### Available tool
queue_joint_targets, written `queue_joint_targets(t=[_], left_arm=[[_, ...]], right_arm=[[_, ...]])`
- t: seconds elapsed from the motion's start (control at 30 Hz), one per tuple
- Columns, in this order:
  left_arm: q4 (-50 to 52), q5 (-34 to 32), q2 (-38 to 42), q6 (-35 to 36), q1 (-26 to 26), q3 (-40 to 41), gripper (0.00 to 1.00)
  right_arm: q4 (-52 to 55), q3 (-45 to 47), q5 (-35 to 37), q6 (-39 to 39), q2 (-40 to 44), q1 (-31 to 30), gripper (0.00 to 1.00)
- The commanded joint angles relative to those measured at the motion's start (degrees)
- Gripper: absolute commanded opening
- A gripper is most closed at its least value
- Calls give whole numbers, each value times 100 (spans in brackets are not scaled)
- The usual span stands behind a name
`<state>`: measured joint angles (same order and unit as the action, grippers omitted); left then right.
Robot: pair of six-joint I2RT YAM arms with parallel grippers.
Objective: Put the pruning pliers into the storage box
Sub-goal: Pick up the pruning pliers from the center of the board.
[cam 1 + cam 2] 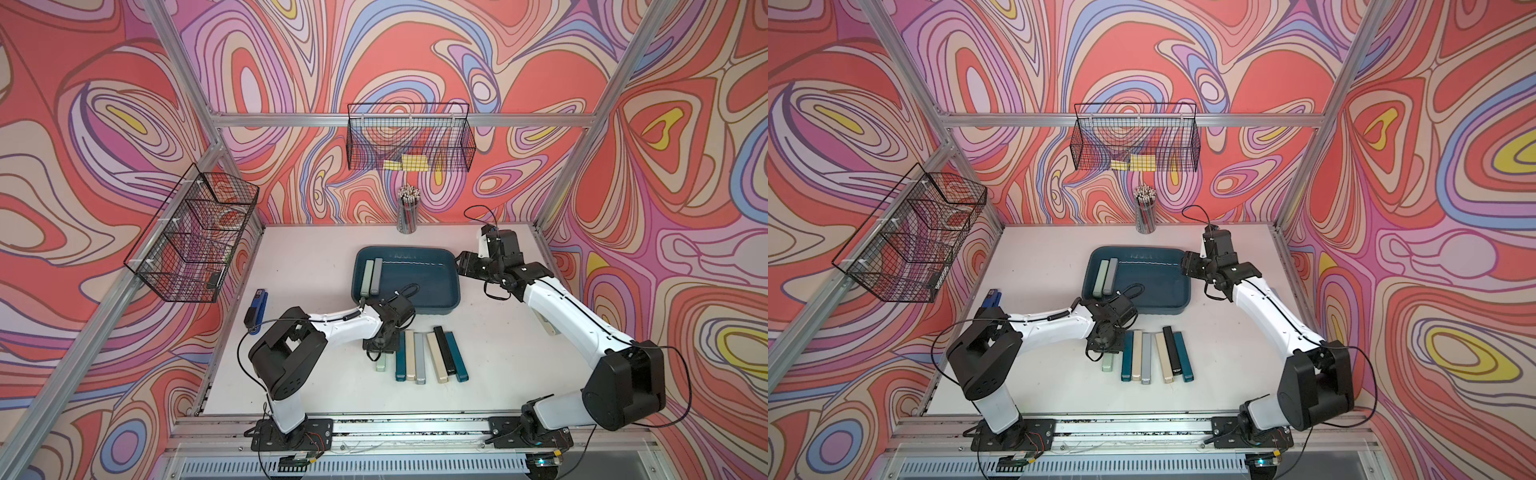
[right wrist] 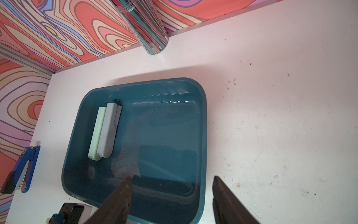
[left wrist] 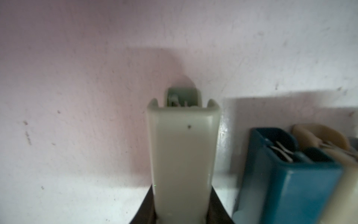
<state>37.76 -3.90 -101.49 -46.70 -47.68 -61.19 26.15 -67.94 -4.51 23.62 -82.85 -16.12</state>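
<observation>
Progress: two of the nine pruning pliers (image 1: 371, 276) are stowed and seven are left on the worktop (image 1: 519, 353). Your left fingers (image 3: 145, 213) are pinching the pale green case (image 3: 182, 155) by its sides; it appears to lie flat on the worktop, not yet raised. Just beside those fingers, toward the right arm, six loose cases (image 1: 420, 357) lie in a row: teal, beige, grey, beige, black, teal. The storage box (image 2: 164, 135) sits beyond the left fingers, apart from them, and directly below your right fingers (image 2: 226, 201), which are spread and hold nothing. Inside it, by the wall farthest from the right fingers, a green case (image 2: 96, 133) and a grey case (image 2: 108, 130) lie touching side by side. The rest of its floor is bare. The rear wire basket (image 1: 415, 124) holds yellow blocks (image 1: 415, 163). The pencil cup (image 1: 407, 216) is full.
</observation>
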Motion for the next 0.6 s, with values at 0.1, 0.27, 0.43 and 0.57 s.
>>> queue_joint_targets(t=[0.1,0.27,0.43,0.57], left_arm=[[363,-179,93,9,0,-141,22],[1137,-325,613,88,0,-511,22],[2120,-565,982,181,11,-1607,23],[2515,-554,696,478,164,-2811,24]], right_arm=[[-102,44,-9,-2,-36,-32,67],[-110,40,-12,11,-42,-32,67],[-123,0,-4,9,-57,-31,67],[-114,-59,3,-3,-60,-27,67]])
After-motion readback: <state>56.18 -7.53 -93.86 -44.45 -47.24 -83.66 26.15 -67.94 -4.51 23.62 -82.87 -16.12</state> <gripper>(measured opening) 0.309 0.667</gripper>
